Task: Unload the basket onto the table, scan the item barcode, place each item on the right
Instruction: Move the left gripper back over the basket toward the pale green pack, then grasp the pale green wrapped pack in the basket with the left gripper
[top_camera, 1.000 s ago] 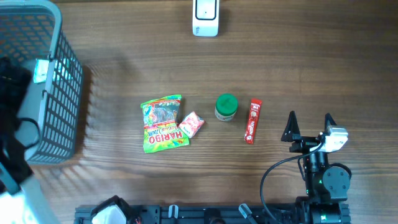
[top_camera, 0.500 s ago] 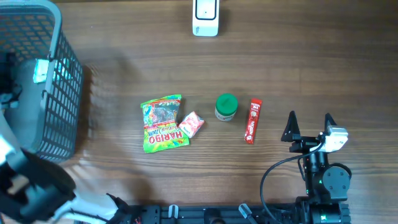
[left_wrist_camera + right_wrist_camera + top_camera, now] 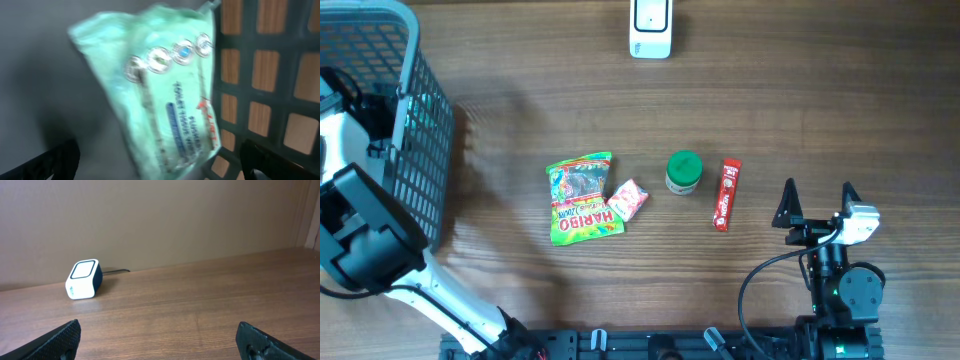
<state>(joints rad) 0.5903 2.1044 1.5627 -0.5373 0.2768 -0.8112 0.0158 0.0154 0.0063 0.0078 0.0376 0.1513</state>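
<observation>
A pale green pack of tissues (image 3: 165, 90) leans against the grid wall inside the grey basket (image 3: 420, 160), blurred in the left wrist view. My left gripper (image 3: 160, 160) hangs open just short of the pack, one finger on each side of it and neither touching. The left arm (image 3: 360, 230) reaches into the basket from the front left. The white barcode scanner (image 3: 650, 28) stands at the table's far edge and shows in the right wrist view as well (image 3: 82, 279). My right gripper (image 3: 817, 195) rests open at the front right, holding nothing.
In the middle of the table lie a Haribo bag (image 3: 584, 198), a small pink sweet packet (image 3: 627, 200), a green-lidded jar (image 3: 684, 171) and a red stick packet (image 3: 727, 194). The basket's wall (image 3: 280, 75) stands close on the left gripper's right.
The left arm has come down from above the basket into it. The right arm and the items on the table have not moved.
</observation>
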